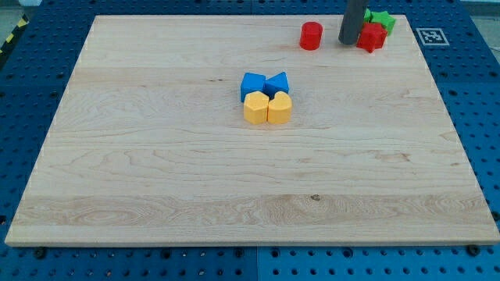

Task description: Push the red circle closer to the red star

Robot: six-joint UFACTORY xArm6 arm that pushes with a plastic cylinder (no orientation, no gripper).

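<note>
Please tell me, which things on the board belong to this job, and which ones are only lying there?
For the job: red circle; red star; my tip, between the two.

Only lying there: green block behind the star; two blue blocks and two yellow blocks, clustered mid-board.

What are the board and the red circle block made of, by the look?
The pale rectangular board: wood, likely unvarnished or matt, given visible grain lines, plank seams and a small knot. The red circle block: probably painted wood or plastic; uniform saturated colour, smooth faces, no grain showing. The picture cannot settle which.
</note>
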